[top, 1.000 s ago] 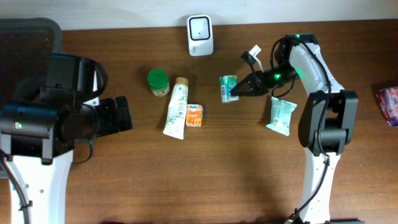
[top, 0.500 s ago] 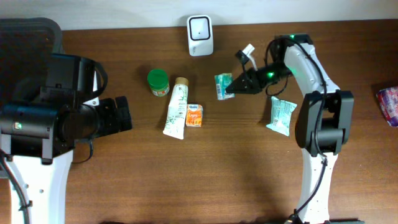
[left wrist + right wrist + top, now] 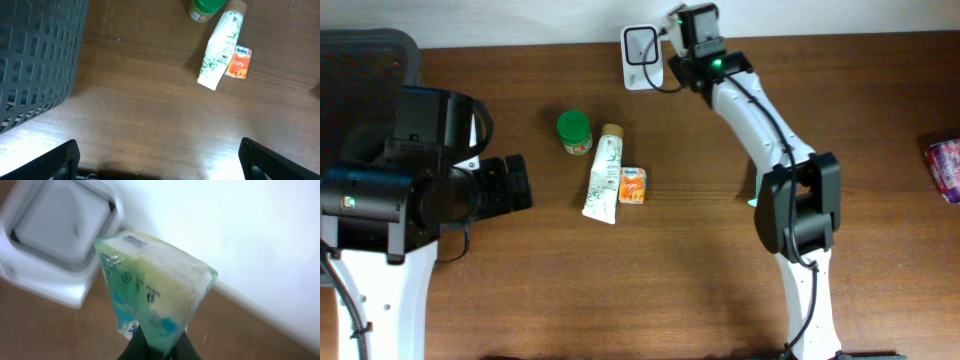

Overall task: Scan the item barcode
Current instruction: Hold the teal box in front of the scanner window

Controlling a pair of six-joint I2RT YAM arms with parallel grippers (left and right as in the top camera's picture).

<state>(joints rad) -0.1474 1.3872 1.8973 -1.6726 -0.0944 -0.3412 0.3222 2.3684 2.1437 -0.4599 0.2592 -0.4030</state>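
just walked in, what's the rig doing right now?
The right tool holds a green packet pinched by its lower end, right beside the white scanner at the table's far edge, so the scan step is underway. The left tool hangs open and empty on the left side, near the dark basket. A green-lidded jar, white tube and orange sachet lie mid-table, untouched.

Jar (image 3: 574, 132), tube (image 3: 603, 173) and sachet (image 3: 632, 185) crowd upper centre; scanner (image 3: 642, 44) blocks the top edge; lower-middle table (image 3: 670, 290) lies open.
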